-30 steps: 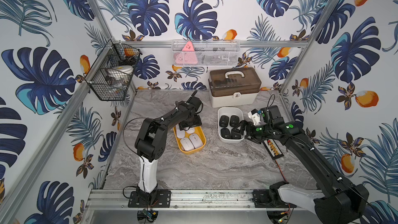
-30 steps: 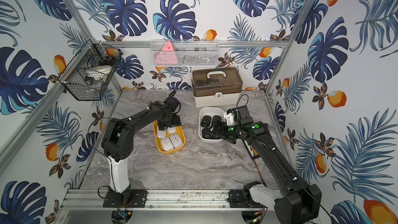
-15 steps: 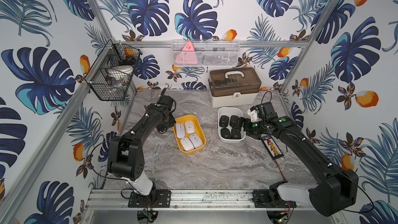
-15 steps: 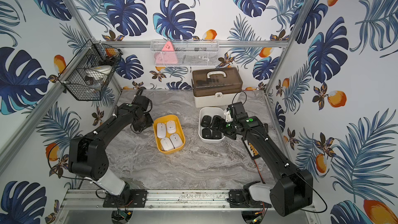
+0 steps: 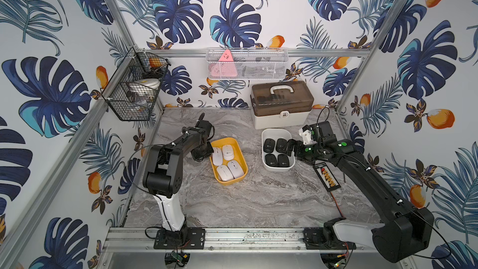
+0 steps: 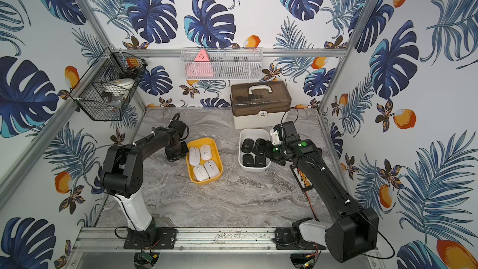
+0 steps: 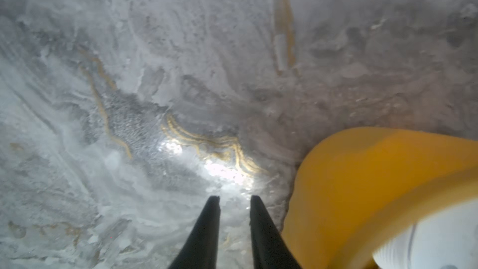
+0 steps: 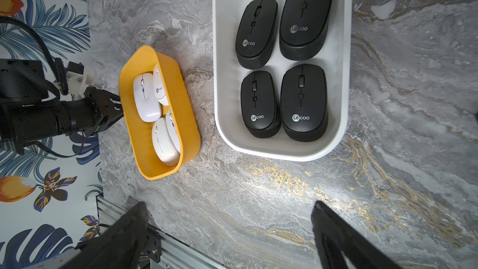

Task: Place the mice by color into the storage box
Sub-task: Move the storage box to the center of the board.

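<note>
**Mice sorted by color as left arm moved back toward yellow bin**

The left gripper, which a second earlier had reached into the yellow bin with its jaws apart, sat low beside that bin's outer wall over the marble tabletop. Its fingers were partly closed on nothing. The right gripper remained spread wide and empty near the white bin. Four white mice lay in the yellow bin, and four black mice filled the white one. Behind them stood a brown-lidded case. A black wire basket and a white mesh shelf hung on the walls. "Lecoo" was printed on the black mice.
</note>
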